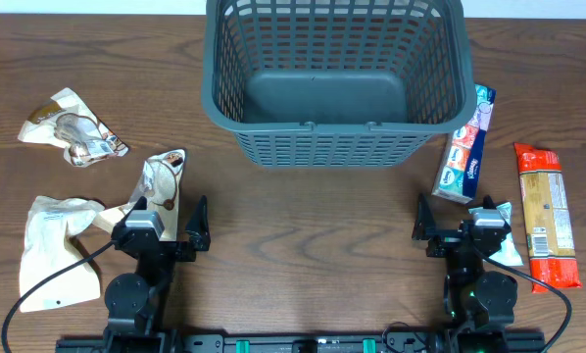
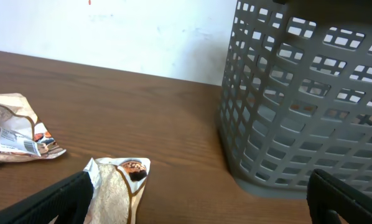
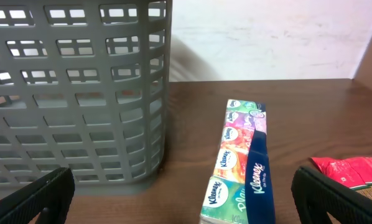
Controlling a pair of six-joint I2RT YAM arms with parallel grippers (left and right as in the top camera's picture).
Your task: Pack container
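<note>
With the empty container (image 1: 337,126) at top centre of the bench (image 1: 303,221), seemingly so either arm could load it, I had both pairs of jaws released and empty at the lower edge, pouches (image 1: 53,250) lying left and tissue pack (image 1: 466,144) right.

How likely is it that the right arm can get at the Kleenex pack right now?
Probably yes. The Kleenex pack lies on the table just ahead of the open right tool, with nothing on top of it. The container stands to one side, with a gap between them.
</note>
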